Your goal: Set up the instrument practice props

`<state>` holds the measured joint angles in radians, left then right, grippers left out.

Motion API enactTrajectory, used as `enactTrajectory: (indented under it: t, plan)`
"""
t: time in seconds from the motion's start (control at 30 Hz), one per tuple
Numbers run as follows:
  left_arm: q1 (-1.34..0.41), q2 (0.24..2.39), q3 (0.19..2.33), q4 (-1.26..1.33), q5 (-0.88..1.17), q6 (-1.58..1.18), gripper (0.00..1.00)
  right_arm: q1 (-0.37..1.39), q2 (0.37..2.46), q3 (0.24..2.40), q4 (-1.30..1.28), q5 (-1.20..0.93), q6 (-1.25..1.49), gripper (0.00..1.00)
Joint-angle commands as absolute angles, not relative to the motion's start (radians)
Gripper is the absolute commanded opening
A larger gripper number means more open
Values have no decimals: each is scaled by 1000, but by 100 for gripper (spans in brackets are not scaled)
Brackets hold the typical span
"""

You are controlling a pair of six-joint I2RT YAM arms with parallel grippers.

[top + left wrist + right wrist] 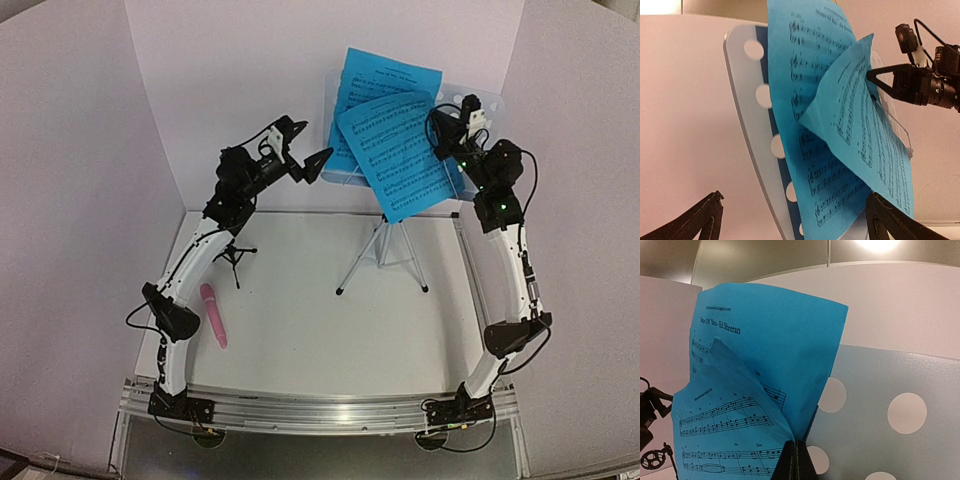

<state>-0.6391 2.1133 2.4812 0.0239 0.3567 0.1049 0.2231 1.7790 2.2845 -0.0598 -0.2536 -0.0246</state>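
Observation:
The pale blue perforated music stand (478, 104) stands on its silver tripod (384, 250) at the back. Two blue sheet-music pages lean on it: a back page (392, 72) and a front page (398, 158) that hangs tilted. My right gripper (441, 137) is shut on the front page's right edge; its fingertips (797, 460) pinch the front page (730, 440) before the stand (890, 405). My left gripper (308, 148) hangs open left of the pages, holding nothing; both pages (850, 130) show beyond its fingers (885, 220). The pink microphone (213, 315) lies on the table. The black mic holder (236, 254) stands behind it.
White walls (230, 90) close in the table at the back and sides. The tripod's legs spread over the middle rear of the table. A metal rail (320, 412) with both arm bases runs along the near edge.

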Motion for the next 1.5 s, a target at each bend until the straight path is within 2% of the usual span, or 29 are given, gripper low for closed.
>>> enactTrajectory:
  t: [0.0,0.1,0.33,0.43,0.73,0.97,1.17,1.37,1.47]
  plan:
    - [-629,2162,2525,-55,392,18,100,222,1771,2285,-18,-277,-14,0]
    - [-625,2200,2572,-48,397,-21,96,222,1777,2293,-18,-313,-19,0]
    - [-620,2207,2559,5,432,-64,66,222,1795,2311,-14,-348,-8,0]
    - [-620,2198,2547,30,449,-69,61,222,1801,2314,-15,-363,-8,0]
    - [-610,2187,2531,57,497,-116,56,222,1782,2283,-15,-361,-30,0]
    - [-574,2154,2533,27,517,-136,61,222,1742,2238,-21,-340,-63,0]
    - [-569,2079,2444,-25,557,-107,57,222,1737,2226,-23,-347,-66,0]
    - [-557,2060,2459,-64,572,-70,66,222,1742,2244,-26,-347,-66,0]
    - [-552,2052,2482,-93,602,-58,66,222,1739,2243,-26,-341,-73,0]
